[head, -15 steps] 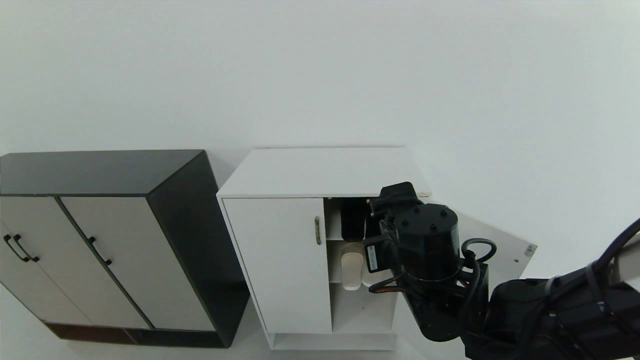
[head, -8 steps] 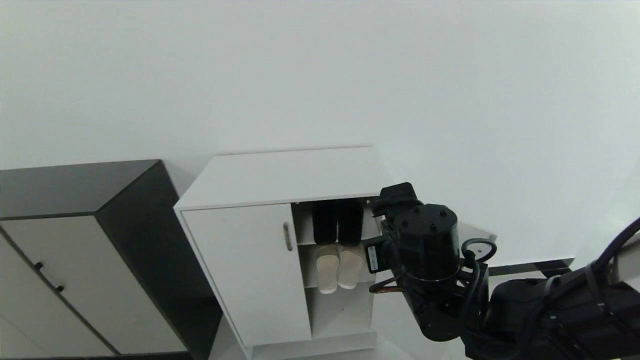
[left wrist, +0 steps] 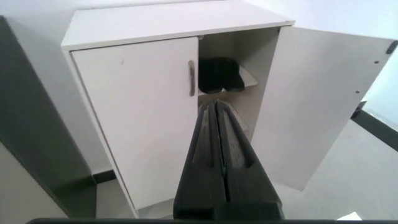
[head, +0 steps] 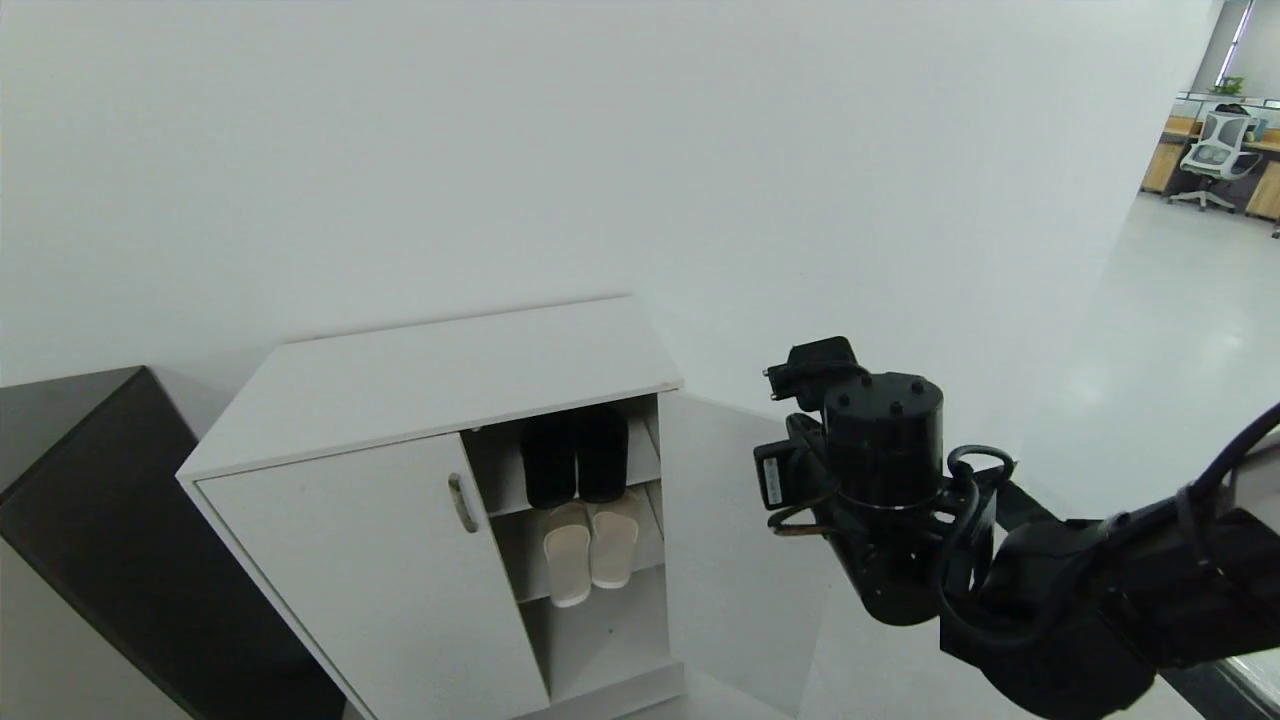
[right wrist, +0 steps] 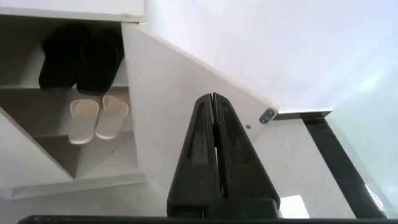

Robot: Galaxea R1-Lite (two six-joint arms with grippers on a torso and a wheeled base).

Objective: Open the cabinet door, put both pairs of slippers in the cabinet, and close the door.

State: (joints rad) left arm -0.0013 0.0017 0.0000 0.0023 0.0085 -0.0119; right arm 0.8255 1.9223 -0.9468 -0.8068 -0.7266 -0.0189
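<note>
Here, a dark cabinet (head: 80,500) stands just beside the white cabinet (head: 440,365), whose left door (head: 370,580) is closed. The left gripper (left wrist: 215,106), jaws pressed together, points at the cabinet front. Inside, the black slippers (head: 575,455) lie on the upper shelf (head: 645,468), the beige slippers (head: 590,540) on the middle shelf (head: 522,575). The right door (head: 735,540) stands swung open, the right gripper (right wrist: 213,99) near it, its jaws pressed together too.

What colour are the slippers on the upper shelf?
The upper-shelf slippers are black; the right wrist view shows them best.
</note>
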